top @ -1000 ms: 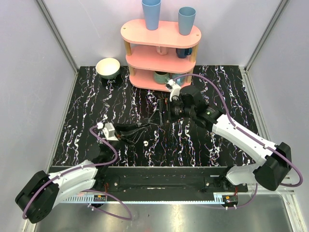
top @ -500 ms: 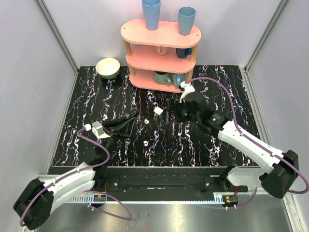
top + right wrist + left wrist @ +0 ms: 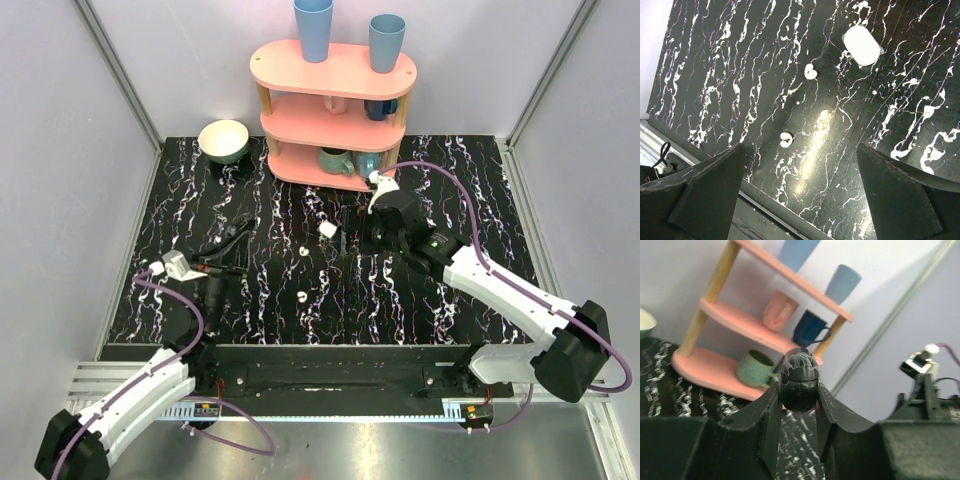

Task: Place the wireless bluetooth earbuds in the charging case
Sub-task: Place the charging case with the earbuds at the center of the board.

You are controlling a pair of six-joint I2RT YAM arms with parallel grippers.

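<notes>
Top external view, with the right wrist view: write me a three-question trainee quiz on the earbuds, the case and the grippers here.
1. True or false: both small white glossy plastic earbuds lie on the black marbled table, outside the white oval plastic charging case.
2. Which gripper stands open? A left; B right; C both.
3. Fill in: in the top view, the case lies ___ from the arm bases than either earbud.
Key: 1 true. 2 B, the right gripper. 3 farther.
</notes>
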